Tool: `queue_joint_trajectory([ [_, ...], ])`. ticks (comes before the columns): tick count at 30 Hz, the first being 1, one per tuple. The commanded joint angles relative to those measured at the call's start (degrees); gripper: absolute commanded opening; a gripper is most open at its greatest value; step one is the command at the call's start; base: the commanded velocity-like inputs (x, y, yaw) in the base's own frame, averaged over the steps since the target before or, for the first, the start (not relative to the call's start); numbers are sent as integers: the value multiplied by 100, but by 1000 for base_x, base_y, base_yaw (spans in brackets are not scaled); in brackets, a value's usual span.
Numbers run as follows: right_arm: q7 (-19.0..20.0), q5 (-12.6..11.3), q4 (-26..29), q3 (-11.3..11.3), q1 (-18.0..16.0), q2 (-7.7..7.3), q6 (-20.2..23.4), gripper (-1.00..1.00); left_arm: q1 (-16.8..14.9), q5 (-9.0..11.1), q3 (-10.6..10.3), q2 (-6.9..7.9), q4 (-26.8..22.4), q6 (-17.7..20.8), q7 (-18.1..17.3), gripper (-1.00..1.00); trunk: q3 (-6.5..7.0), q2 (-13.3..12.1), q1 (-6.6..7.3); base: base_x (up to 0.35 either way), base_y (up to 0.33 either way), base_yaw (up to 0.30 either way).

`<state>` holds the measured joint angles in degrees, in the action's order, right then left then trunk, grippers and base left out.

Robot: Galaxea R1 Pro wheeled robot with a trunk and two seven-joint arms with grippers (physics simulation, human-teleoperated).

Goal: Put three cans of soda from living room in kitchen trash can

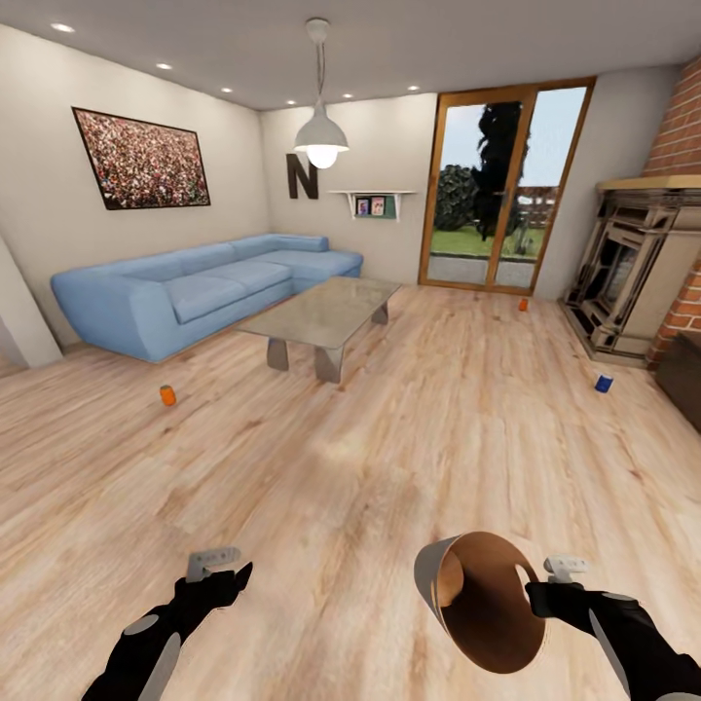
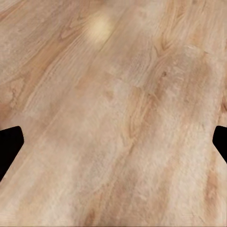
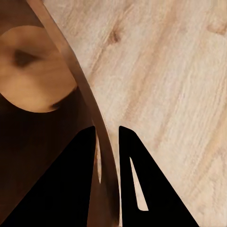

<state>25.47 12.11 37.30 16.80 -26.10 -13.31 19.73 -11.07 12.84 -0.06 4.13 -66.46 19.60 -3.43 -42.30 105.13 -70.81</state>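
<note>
- Three cans lie on the wood floor (image 1: 389, 448) around the coffee table (image 1: 321, 316), our landmark: one orange can (image 1: 167, 394) on the sofa side of it and nearer us, a second orange can (image 1: 523, 304) beyond it toward the glass door (image 1: 501, 185), and the blue can (image 1: 604, 383) well off on the fireplace side.
- We see the trash can (image 1: 482, 599) off the floor, tilted with its mouth toward us, well short of the table; its brown inside looks empty.
- Our right gripper (image 3: 108, 142) pinches the bin's rim wall between its fingers.
- Our left gripper (image 1: 216, 574) hangs over bare floor, fingers spread wide, holding nothing.
- Judged step: we are carrying the bin to the cans; no can collected yet.
- Next move calls for driving toward one can, likely the near orange one, and lowering the free left gripper onto it.
</note>
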Motion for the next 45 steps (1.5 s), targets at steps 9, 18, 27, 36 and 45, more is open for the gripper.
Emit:
queue_joint_trajectory([
  [9, 28, -69, 6, 2, -3, 26, 14, -100, 0, -8, -2, -3, 1, -7, 5, 100, -3, 0, 0, 204, 276, 16],
  [18, 28, -69, 6, 7, 0, 48, 14, -100, 0, -16, -3, 0, 1, -9, 8, 100, -24, 0, 0, 204, 276, 134],
  [27, 28, -69, 6, -1, 0, 56, 14, -100, 0, -18, -3, 0, 1, -9, 9, 100, -74, 0, 0, 204, 276, 152],
  [36, 28, -66, 6, -2, 0, 56, 14, -100, 0, -22, -3, 0, 1, -9, 9, 100, -137, 0, 0, 218, 267, 143],
  [45, 28, -63, 6, -2, 0, 56, 14, -100, 0, -19, -3, 0, 1, -9, 9, 100, -189, 0, 0, 253, 238, 110],
])
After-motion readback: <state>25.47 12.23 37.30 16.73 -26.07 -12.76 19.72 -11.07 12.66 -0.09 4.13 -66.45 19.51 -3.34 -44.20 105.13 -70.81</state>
